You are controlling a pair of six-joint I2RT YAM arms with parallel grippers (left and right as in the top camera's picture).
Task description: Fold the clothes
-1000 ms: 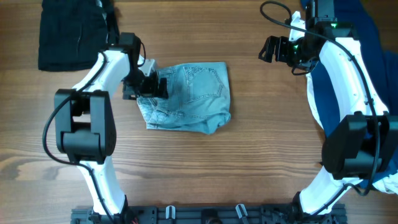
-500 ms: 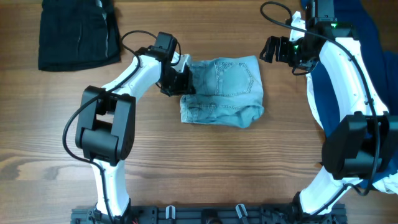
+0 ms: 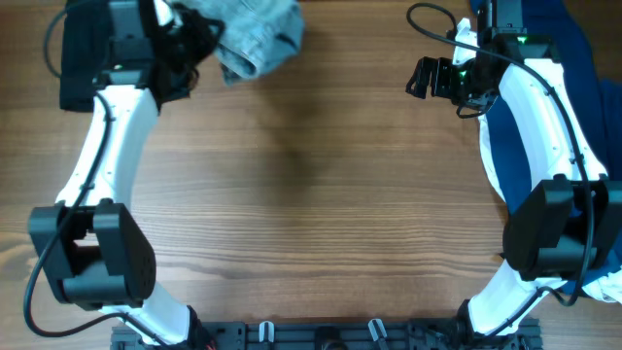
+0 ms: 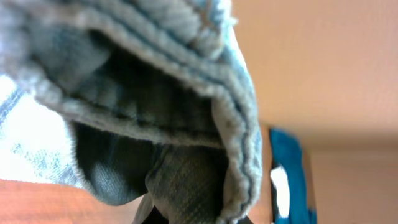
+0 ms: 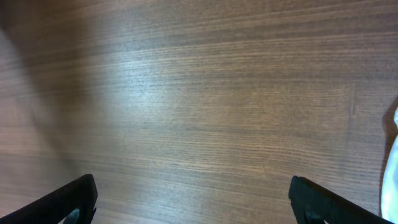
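Observation:
The pale blue denim shorts (image 3: pixel 258 34) hang bunched in the air at the far edge of the table, left of centre. My left gripper (image 3: pixel 199 37) is shut on their left side, its fingertips buried in the cloth. In the left wrist view the denim shorts (image 4: pixel 155 106) fill the left and middle of the frame, with a thick fold close to the camera. My right gripper (image 3: pixel 420 78) hovers at the far right, open. In the right wrist view its fingers (image 5: pixel 74 199) stand wide apart over bare wood with nothing between them.
A black garment (image 3: pixel 87 73) lies at the far left corner, under my left arm. Navy cloth (image 3: pixel 593 68) covers the right side behind the right arm, with a white piece (image 5: pixel 392 162) at its edge. Wooden tabletop (image 3: pixel 311 194) spans the middle.
The left gripper closed on the shorts' left edge. It dragged them right, then lifted them off the table toward the far left. The right arm has not moved.

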